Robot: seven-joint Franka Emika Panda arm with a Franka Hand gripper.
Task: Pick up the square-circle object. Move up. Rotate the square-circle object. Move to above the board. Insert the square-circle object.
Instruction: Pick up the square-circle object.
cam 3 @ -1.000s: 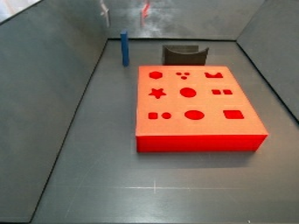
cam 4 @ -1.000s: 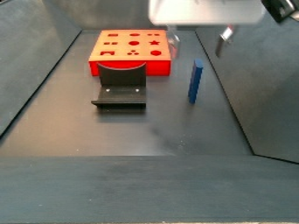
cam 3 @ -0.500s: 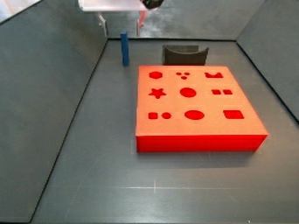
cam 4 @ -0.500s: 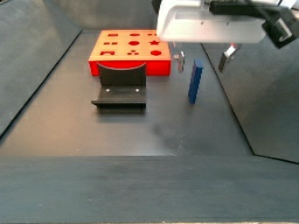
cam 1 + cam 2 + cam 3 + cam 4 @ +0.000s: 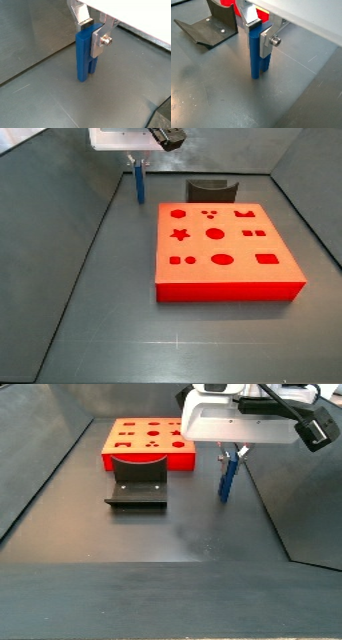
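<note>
The square-circle object [image 5: 85,55] is a slim blue peg standing upright on the grey floor, seen also in the wrist view [image 5: 258,52] and in both side views [image 5: 136,183] [image 5: 227,476]. My gripper [image 5: 90,30] is down over its top end. The silver fingers [image 5: 271,41] press on the peg's two opposite sides, shut on it. The peg's foot rests on the floor. The board [image 5: 221,250] is a red-orange square block with darker shape cutouts, lying apart from the peg [image 5: 150,442].
The dark L-shaped fixture [image 5: 136,484] stands on the floor between the board and the camera, beside the peg; it also shows in a wrist view [image 5: 208,31]. Sloping grey walls [image 5: 54,198] close in the floor on both sides.
The gripper has come down from above and now has its fingers round the peg's top. The peg has shifted slightly and the board has not moved.
</note>
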